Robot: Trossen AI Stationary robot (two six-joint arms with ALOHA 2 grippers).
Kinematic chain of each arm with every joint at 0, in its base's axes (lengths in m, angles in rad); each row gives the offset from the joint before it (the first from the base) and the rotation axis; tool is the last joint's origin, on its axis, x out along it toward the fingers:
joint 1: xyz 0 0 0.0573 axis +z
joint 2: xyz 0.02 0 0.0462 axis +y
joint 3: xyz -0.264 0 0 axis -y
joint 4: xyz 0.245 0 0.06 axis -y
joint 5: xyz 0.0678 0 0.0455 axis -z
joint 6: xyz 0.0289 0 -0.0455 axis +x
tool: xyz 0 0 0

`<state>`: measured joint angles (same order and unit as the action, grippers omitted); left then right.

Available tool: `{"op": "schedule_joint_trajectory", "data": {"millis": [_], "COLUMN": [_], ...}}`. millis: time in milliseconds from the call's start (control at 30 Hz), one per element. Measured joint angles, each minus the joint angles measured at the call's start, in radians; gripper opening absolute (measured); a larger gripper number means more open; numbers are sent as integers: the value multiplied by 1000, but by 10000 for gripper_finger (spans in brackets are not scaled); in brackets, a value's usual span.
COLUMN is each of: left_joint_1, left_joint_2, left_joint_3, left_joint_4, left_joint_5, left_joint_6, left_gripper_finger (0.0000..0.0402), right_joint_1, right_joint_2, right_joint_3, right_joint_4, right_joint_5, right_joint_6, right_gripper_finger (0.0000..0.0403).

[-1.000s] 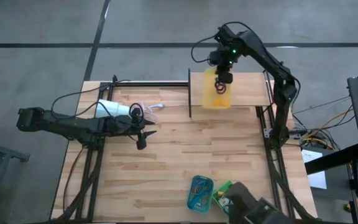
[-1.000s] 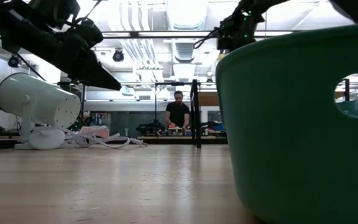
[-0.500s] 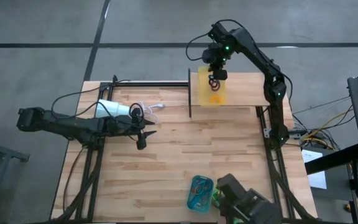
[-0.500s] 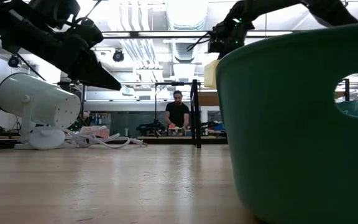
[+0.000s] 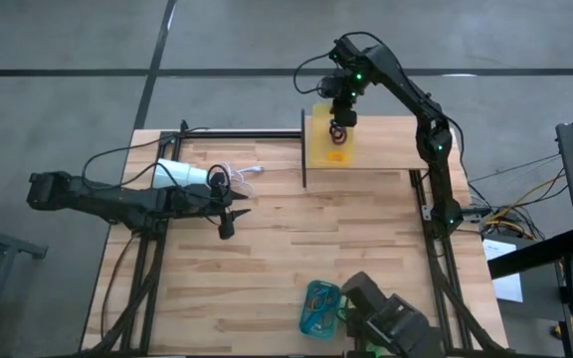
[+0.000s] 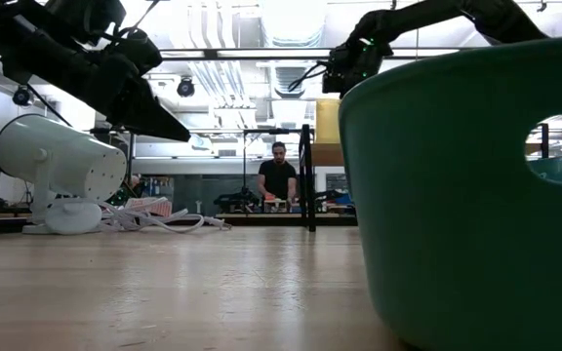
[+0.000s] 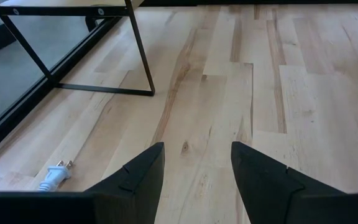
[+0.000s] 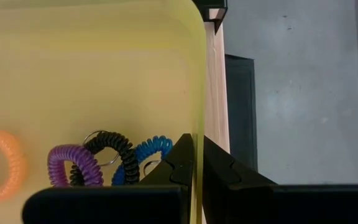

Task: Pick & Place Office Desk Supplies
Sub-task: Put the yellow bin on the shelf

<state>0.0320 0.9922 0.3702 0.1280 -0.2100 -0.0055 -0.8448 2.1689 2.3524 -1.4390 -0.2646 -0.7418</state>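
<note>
Wooden table (image 5: 296,249), upper middle: right gripper (image 5: 338,127) clamped on yellow tray (image 5: 328,145) rim, coil loops (image 8: 104,158) inside; left gripper (image 5: 229,221) jaws apart by the lamp (image 5: 182,174).

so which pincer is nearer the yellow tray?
Right. The right pincer is clamped on the yellow tray wall at the table's far edge; the left pincer hovers open, well away beside the white lamp.

No legible text or labels, seemingly
</note>
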Motion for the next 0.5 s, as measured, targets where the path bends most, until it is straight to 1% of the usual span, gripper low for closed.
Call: {"op": "schedule_joint_trajectory", "data": {"millis": [500], "left_joint_1": [0], "left_joint_2": [0], "left_joint_3": [0], "left_joint_4": [0], "left_joint_5": [0], "left_joint_6": [0], "left_gripper_finger": [190], "right_joint_1": [0], "right_joint_2": [0], "right_joint_3": [0], "right_joint_4": [46], "right_joint_5": [2], "right_joint_6": [-2], "right_gripper_finger": [8]}}
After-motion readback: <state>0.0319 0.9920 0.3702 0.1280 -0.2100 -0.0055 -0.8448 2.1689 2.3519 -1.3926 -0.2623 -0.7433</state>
